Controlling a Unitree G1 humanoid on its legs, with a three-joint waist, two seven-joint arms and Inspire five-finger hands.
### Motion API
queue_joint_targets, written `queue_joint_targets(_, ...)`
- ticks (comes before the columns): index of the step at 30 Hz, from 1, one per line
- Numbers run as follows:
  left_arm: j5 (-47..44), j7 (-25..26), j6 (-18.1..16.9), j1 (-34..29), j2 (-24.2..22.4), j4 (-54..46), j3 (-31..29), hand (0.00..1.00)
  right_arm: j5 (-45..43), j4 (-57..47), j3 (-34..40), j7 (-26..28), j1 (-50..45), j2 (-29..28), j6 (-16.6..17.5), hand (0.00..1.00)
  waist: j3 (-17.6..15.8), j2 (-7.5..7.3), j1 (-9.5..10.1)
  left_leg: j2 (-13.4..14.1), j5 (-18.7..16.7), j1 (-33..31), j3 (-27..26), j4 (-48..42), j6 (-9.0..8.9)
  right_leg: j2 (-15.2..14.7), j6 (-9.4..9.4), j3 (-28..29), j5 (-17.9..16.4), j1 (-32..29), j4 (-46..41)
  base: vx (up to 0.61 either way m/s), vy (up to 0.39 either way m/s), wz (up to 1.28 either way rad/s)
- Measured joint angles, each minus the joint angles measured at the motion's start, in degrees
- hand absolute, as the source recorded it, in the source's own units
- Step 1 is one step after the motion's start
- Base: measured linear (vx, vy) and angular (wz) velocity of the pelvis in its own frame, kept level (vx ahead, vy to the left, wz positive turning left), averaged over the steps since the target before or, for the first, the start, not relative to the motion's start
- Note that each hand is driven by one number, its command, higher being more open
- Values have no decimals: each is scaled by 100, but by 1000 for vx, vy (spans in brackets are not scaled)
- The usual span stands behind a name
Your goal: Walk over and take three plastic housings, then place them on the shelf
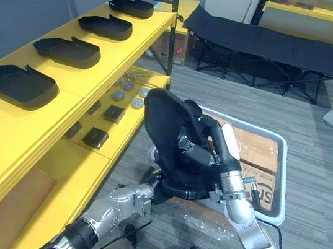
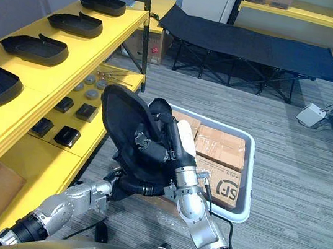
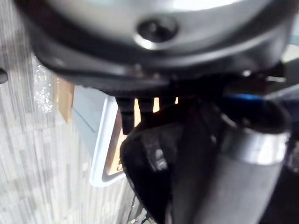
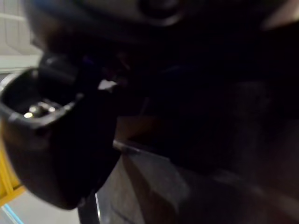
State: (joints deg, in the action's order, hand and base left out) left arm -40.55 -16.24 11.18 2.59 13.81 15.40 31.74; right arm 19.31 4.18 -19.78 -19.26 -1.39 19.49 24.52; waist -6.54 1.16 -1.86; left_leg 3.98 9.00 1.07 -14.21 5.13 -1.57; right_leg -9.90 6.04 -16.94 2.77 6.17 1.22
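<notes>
The right hand [image 1: 204, 154] curls round a black, shell-shaped plastic housing [image 1: 161, 120], holding it upright near centre. The left hand [image 1: 151, 190] reaches under the housing; its grip cannot be told. Just right sits a grey plastic tray [image 2: 248, 174] of brown cardboard boxes [image 2: 219, 148]. Left, a yellow metal shelf [image 1: 2, 131] carries four matching black housings [image 1: 19, 85].

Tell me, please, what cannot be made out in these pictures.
Left hand: its grasp is hidden under the black housing in the eye views; its wrist view is blurred.
Grey tray: the boxes inside are partly covered by the right hand and housing.
Small parts on the lower shelf: too small to identify.
</notes>
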Motion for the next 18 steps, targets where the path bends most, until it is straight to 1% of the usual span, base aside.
queue_joint_targets(3,-449,9,-232,-58,-11,9,-4,0,5,-19,6,-145,0,-100,0,0,-7,-12,-2,1,0,1,0,0,0,0,0,-1,0,1,0,0,0,0)
queue_joint_targets(5,-596,120,-303,-62,-31,25,-8,0,63,-60,-4,-260,-6,-185,-1,0,-14,-23,-3,5,0,3,0,0,-1,-1,-1,0,-1,3,-2,0,0,0)
queue_joint_targets(7,-639,123,-492,-107,-33,37,7,0,63,-56,17,-391,-9,-339,-20,0,-32,-52,3,7,0,5,1,0,-2,-9,-1,-1,-2,4,-5,0,0,0)
queue_joint_targets(9,-672,122,-497,-108,-33,37,6,0,65,-59,12,-425,-6,-349,-20,0,-46,-75,8,7,1,9,1,0,-3,-13,0,-1,-3,6,-6,0,0,0)
queue_joint_targets(13,-1089,118,-514,-207,-54,39,6,0,62,-60,-13,-615,-23,-428,-18,0,-91,-179,2,3,0,13,3,0,-4,-25,3,-2,-5,11,-9,0,0,0)
queue_joint_targets(18,-1083,116,-520,-265,-55,39,18,0,60,-61,-36,-665,-124,-463,-18,0,-102,-208,10,3,-2,12,3,1,-6,-25,24,-6,-21,12,-8,0,0,0)
